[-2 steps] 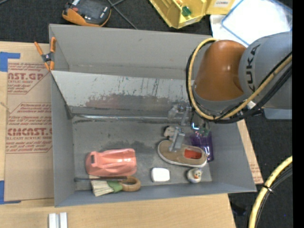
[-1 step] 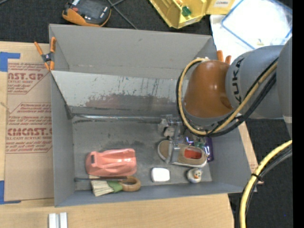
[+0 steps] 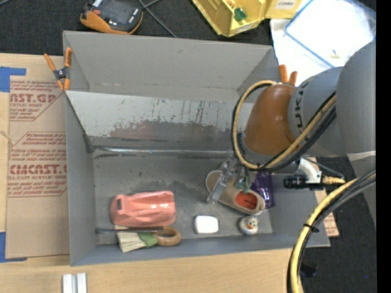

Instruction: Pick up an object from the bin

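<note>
Grey bin (image 3: 159,72), sloped walls, so the loose stuff has settled on the floor toward the near side. Arm (image 3: 342,102) comes in from the right with its orange cover and cables low over the right end. Claw (image 3: 223,185) is down at the floor, touching or just above the rim of a tan cup (image 3: 243,200) with red inside, probably the pick target. Can't tell if the claw is wide or narrow, and nothing is seen held. Pink lump (image 3: 143,207) lies well apart on the left, with a brush (image 3: 148,239) just in front of it. Purple item (image 3: 265,188) is pressed against the cup. White block (image 3: 206,224) and a small round toy (image 3: 248,226) are near the front wall. The right cluster is crowded, so neighbours may get bumped.
</note>
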Motion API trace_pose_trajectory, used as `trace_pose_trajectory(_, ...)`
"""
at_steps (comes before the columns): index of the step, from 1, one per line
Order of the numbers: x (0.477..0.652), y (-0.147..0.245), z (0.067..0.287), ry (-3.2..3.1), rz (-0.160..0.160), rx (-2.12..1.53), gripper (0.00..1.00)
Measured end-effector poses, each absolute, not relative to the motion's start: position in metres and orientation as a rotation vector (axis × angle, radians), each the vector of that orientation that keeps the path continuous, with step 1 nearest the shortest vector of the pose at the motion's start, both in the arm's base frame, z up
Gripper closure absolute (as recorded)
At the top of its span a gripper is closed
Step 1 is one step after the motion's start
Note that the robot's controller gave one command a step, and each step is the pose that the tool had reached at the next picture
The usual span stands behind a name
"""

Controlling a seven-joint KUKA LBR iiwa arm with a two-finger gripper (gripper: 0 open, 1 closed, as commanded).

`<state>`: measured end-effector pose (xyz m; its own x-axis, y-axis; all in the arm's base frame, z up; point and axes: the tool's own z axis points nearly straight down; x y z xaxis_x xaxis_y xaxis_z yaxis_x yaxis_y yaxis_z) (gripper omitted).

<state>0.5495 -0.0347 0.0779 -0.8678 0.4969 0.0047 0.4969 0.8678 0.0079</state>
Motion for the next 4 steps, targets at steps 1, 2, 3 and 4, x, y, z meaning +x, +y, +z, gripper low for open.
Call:
trace_pose_trajectory(1, 0.549, -0.035, 0.078, -3.034, -0.014, -0.807, 1.00)
trace_pose_trajectory(2, 0.546, -0.033, 0.107, -3.030, -0.015, -0.820, 1.00)
trace_pose_trajectory(3, 0.550, -0.033, 0.213, -3.040, -0.013, -0.765, 1.00)
trace_pose_trajectory(4, 0.551, -0.039, 0.153, -3.051, -0.024, -0.774, 1.00)
